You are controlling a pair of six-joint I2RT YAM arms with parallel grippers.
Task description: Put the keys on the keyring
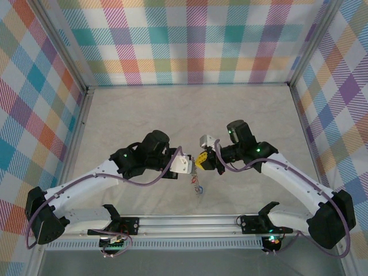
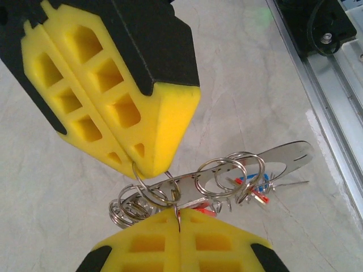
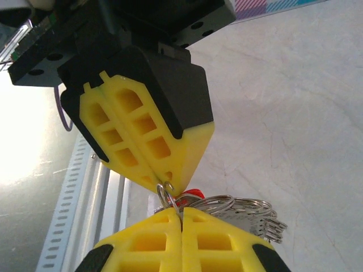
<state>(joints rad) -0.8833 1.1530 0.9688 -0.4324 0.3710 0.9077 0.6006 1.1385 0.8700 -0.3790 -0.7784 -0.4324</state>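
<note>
The keyring (image 2: 283, 156) is a flat silver perforated loop carrying several split rings (image 2: 221, 175). Small keys with red (image 2: 259, 198) and blue (image 2: 248, 180) heads hang at its right end. My left gripper (image 2: 179, 218) is shut on a split ring. Facing it tip to tip, my right gripper (image 2: 148, 170) is shut on one split ring. The right wrist view shows the right gripper (image 3: 181, 212) and left gripper (image 3: 166, 184) both pinching a ring, with the ring stack (image 3: 249, 212) beside them. From above, the left gripper (image 1: 191, 167) and right gripper (image 1: 199, 164) meet mid-table with the keys (image 1: 198, 187) dangling below.
Pale marbled tabletop (image 1: 190, 109) lies beyond the arms, inside checked walls. An aluminium rail (image 1: 190, 221) with the arm bases runs along the near edge, close below the hanging bundle. Purple cables (image 1: 299, 178) follow each arm.
</note>
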